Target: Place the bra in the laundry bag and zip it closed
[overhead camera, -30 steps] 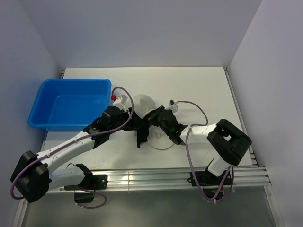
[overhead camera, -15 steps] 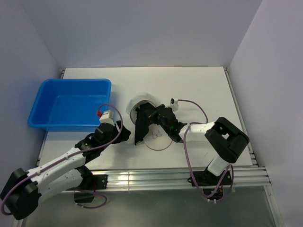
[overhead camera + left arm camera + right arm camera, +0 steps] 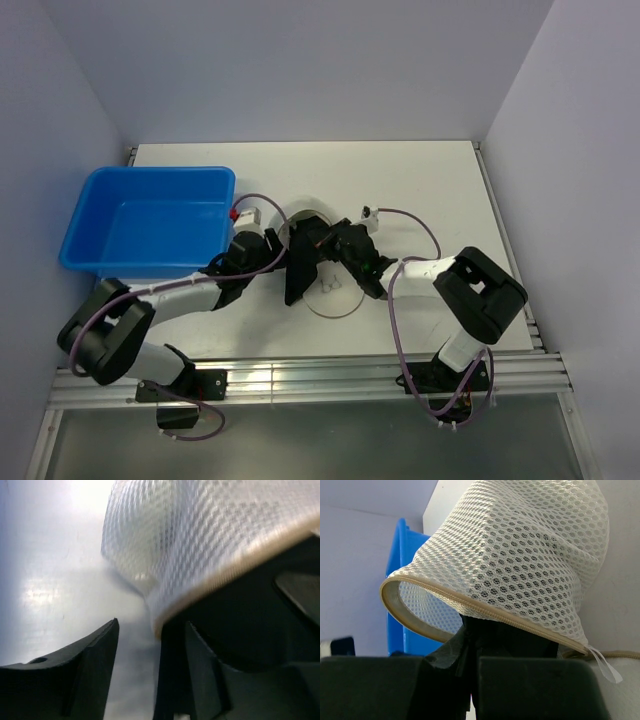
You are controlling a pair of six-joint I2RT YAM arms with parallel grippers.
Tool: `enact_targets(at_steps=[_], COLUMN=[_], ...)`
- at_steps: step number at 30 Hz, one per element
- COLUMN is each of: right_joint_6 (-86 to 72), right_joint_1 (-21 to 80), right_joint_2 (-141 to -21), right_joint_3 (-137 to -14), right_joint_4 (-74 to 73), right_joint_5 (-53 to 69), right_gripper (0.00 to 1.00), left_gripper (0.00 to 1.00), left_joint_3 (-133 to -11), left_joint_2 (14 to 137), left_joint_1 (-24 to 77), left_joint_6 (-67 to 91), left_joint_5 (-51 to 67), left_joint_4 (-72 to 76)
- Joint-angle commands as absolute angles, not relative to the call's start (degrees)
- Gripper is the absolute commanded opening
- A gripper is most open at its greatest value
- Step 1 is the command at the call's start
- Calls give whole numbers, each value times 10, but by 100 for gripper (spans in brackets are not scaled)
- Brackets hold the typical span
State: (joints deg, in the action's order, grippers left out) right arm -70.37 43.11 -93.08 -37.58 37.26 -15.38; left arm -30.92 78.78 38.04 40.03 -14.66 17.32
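The laundry bag (image 3: 306, 214), white mesh with a tan rim, stands tilted mid-table, and its round flap (image 3: 338, 296) lies flat in front. It fills the left wrist view (image 3: 200, 530) and the right wrist view (image 3: 520, 555). A black cloth (image 3: 296, 274) hangs under its raised rim. My right gripper (image 3: 322, 245) is shut, with the black cloth (image 3: 510, 635) rising from between its fingers (image 3: 474, 650). My left gripper (image 3: 274, 250) is open at the bag's left side, and the end of the tan rim lies between its fingertips (image 3: 152, 622). No pale bra shows.
A big blue plastic tub (image 3: 150, 220) stands at the left of the table, close behind the left arm, and shows in the right wrist view (image 3: 402, 580). A white ribbon tag (image 3: 602, 665) hangs from the bag's rim. White walls enclose the table.
My left arm pulled back toward the near edge, then came forward again to the bag's left side. My right gripper shifted slightly left with the black cloth, and the bag's rim stands higher.
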Motion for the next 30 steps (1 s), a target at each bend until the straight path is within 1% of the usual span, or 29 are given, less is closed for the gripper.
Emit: enact_targets(at_steps=[1,2,3,5,8,10,12,13,14,16,17,19,20,23,26,30], right_joint_6=[-692,-692,-693,-698,-705,-715,-721,-729,-743,-764,-765,-747,-738,-724,-704,-631], right_joint_1=[425,423,421,413,406,404,404,405,405,389,388,388,389,394,402,430], right_joint_2=[-919,-918,-917,-912,-907,-905,-900,-897,-897,-898,-895,-890,-888,-884,-879,-890], right_joint_3=[-379,-379,-378,-374,-377,-384,-395,-424,-428,-426,-433,-460,-468,-467,-464,-496], right_joint_4=[388,387,388,389,389,386,363,295,299,326,314,289,267,253,223,177], right_joint_5=[-156,-153,-152,-152,-154,-161,-185,-205,-223,-207,-210,-235,-244,-280,-322,-389], right_gripper=[0,0,0,0,0,0,0,0,0,0,0,0,0,0,0,0], left_gripper=[60,39,25,0,0,0,0,0,0,0,0,0,0,0,0,0], left_joint_3=[-347,-358,-361,-355,-324,-311,-300,-293,-274,-272,-279,-275,-264,-247,-236,-240], left_joint_2=[838,849,857,862,833,809,793,762,746,724,722,708,701,674,647,615], left_joint_1=[374,373,373,374,378,382,396,397,399,402,405,412,417,421,430,440], left_joint_6=[381,379,380,388,401,408,418,422,423,419,416,415,420,441,463,488], left_joint_5=[-155,-154,-152,-139,-127,-96,-82,-72,-55,-6,9,32,62,118,140,147], left_joint_4=[250,252,251,252,257,254,220,214,215,188,168,140,141,143,149,153])
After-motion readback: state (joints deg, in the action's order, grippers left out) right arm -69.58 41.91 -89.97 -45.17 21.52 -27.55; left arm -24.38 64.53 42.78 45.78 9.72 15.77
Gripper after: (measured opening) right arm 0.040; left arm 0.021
